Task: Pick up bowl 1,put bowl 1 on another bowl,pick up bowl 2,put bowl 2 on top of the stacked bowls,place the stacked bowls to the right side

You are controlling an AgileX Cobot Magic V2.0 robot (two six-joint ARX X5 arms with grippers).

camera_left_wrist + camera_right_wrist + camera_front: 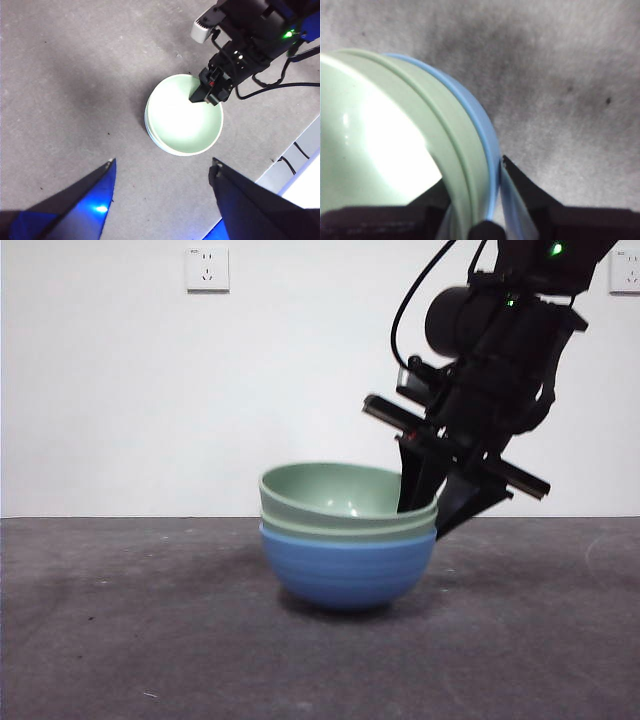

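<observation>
Counter (120, 640): gray, holds all | stacked bowls (348, 540): two green in another bowl (348, 570), blue, mid-counter | right gripper (432, 502): pinching the stack's rims, one jaw inside, one outside | left gripper (162, 192): spread wide, waiting high above | risk: thin pinch may slip, stack tips or bowls slide apart when moved right.

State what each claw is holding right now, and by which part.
The right claw grips the stacked bowls at the rim, one jaw inside the top green bowl and one outside the blue bowl. The left claw holds nothing.
</observation>
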